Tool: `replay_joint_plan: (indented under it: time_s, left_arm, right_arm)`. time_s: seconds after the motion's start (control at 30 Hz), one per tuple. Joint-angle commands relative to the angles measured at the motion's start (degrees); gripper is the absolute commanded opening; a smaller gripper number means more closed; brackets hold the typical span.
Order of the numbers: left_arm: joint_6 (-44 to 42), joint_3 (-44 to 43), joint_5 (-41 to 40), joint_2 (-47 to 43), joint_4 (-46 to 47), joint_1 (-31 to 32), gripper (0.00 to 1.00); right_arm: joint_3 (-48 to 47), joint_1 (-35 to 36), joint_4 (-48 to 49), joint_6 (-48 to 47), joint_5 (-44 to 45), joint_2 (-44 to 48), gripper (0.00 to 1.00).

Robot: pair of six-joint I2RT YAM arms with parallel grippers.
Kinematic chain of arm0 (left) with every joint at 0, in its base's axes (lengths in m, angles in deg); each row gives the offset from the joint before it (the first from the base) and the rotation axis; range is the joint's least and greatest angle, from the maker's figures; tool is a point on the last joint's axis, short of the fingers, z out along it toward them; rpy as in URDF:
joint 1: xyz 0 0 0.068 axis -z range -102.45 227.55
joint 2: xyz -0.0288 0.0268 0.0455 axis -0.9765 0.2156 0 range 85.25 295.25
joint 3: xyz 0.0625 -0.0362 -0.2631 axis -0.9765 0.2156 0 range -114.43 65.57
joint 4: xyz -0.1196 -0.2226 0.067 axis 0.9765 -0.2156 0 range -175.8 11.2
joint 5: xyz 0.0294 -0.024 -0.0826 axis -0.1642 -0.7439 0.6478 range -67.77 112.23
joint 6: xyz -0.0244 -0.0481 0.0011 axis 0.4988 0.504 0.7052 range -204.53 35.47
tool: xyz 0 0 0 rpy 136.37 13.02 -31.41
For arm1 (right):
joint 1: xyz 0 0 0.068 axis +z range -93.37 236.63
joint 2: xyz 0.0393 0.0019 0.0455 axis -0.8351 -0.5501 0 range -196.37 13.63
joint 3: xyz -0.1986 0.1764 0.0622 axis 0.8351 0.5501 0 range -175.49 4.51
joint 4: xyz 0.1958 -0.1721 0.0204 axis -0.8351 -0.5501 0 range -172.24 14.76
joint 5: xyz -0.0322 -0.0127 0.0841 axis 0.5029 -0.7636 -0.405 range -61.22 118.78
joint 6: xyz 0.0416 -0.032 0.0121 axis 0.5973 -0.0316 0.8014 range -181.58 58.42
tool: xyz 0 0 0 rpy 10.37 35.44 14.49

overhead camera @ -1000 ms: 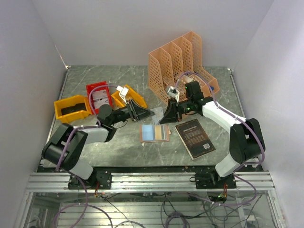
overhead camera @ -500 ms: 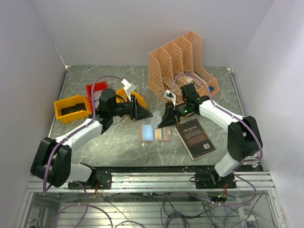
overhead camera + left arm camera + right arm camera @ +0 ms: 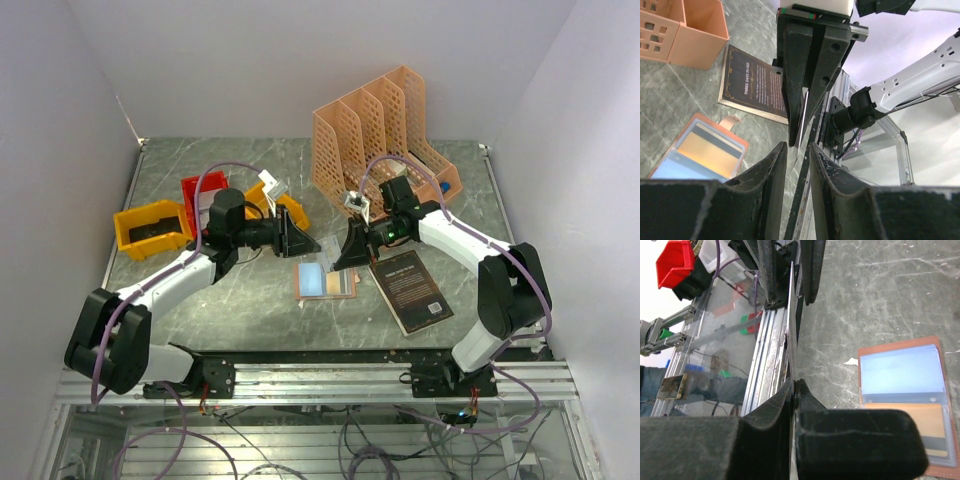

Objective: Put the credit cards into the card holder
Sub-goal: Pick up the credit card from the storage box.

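Observation:
My right gripper (image 3: 794, 382) (image 3: 338, 260) is shut on a thin pale credit card (image 3: 790, 315), held on edge above the table. My left gripper (image 3: 796, 146) (image 3: 314, 242) faces it tip to tip and is open. The card (image 3: 802, 117) reaches the gap between the left fingers, with daylight on both sides. Below them the salmon-pink card holder (image 3: 325, 281) (image 3: 940, 347) (image 3: 735, 140) lies open on the table. In its clear pockets sit a bluish card (image 3: 902, 372) and a tan card (image 3: 905, 422).
A black book (image 3: 410, 290) (image 3: 752, 82) lies right of the holder. The peach lattice file organizer (image 3: 385, 135) stands behind the right arm. Two yellow bins (image 3: 150, 228) (image 3: 275, 205) and a red bin (image 3: 205, 195) sit at the back left.
The left arm has lifted its elbow and swung round, its gripper staying in front of the right gripper. The left jaws have narrowed a little. The right gripper keeps its hold on the card.

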Motion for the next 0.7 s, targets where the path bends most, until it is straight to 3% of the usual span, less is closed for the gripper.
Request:
replay_joint_plan:
  time_s: [0.0,0.53,0.6,0.67]
  left_arm:
    - [2.97,0.50,2.48,0.53,6.10,-0.12,0.36]
    - [2.25,0.82,3.59,1.94,5.69,0.13,0.26]
    - [2.59,0.98,3.77,2.18,6.28,0.15,0.22]
    - [2.96,1.12,3.97,2.55,6.95,0.12,0.09]
  right_arm:
    - [-1.23,0.38,-0.58,-0.77,0.39,-0.39,0.00]
    - [-1.55,0.47,-1.16,-1.30,0.44,-0.82,0.00]
    - [-1.57,0.47,-1.15,-1.39,0.53,-0.79,0.00]
    - [-1.56,0.47,-1.13,-1.47,0.54,-0.80,0.00]
